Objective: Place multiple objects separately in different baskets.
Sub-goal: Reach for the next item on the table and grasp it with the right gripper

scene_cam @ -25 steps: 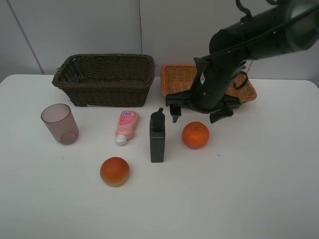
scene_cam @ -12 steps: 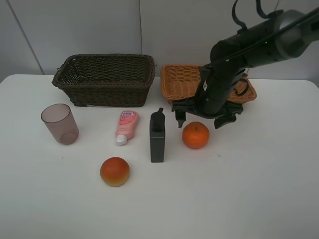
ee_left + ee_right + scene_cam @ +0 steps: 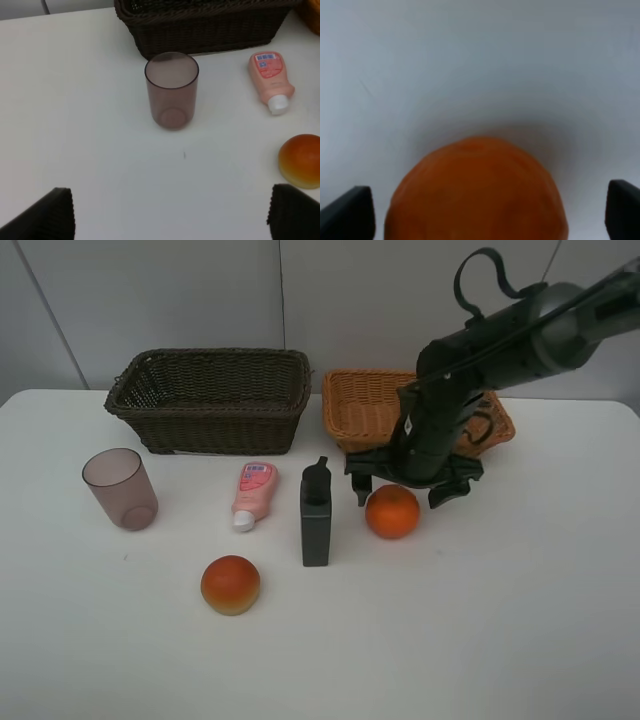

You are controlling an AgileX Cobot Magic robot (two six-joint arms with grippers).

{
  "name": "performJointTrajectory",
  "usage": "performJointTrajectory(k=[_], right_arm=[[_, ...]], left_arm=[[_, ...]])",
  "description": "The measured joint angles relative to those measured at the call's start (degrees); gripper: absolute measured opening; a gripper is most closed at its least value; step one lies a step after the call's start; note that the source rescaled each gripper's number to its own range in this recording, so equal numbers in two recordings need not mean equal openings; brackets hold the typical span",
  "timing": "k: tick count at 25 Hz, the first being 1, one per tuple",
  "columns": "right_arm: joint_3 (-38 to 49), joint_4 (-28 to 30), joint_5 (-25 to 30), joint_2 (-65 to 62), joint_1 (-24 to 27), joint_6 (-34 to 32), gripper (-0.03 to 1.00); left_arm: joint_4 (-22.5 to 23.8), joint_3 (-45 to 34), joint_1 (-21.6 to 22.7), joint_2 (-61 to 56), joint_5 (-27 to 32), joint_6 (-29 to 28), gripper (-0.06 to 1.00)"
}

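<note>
Right pincer [image 3: 400, 486] hovers low over the orange [image 3: 392, 512], jaws spread wide with one finger on either side of it, the fruit sitting on the white counter [image 3: 520, 590] just beside the dark bottle [image 3: 316, 515], in front of the tan basket [image 3: 360, 400].

Table [image 3: 480, 620], baskets [image 3: 215, 420] [image 3: 360, 405], cup [image 3: 120, 489], tube [image 3: 254, 490], bottle [image 3: 316, 520], orange [image 3: 392, 512], peach [image 3: 230, 584]

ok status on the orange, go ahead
Right gripper open around orange, not closed on it. Left gripper open, empty, cup ahead. Black bottle stands close beside orange.
</note>
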State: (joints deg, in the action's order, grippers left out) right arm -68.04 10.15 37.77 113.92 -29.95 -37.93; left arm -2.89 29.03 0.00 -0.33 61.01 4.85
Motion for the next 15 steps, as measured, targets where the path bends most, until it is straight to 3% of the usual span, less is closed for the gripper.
performJointTrajectory(k=[15], right_arm=[[-0.1, -0.8, -1.4, 4.2, 0.0, 0.1, 1.00]], left_arm=[[0.0, 0.0, 0.0, 0.0, 0.0, 0.0, 1.00]])
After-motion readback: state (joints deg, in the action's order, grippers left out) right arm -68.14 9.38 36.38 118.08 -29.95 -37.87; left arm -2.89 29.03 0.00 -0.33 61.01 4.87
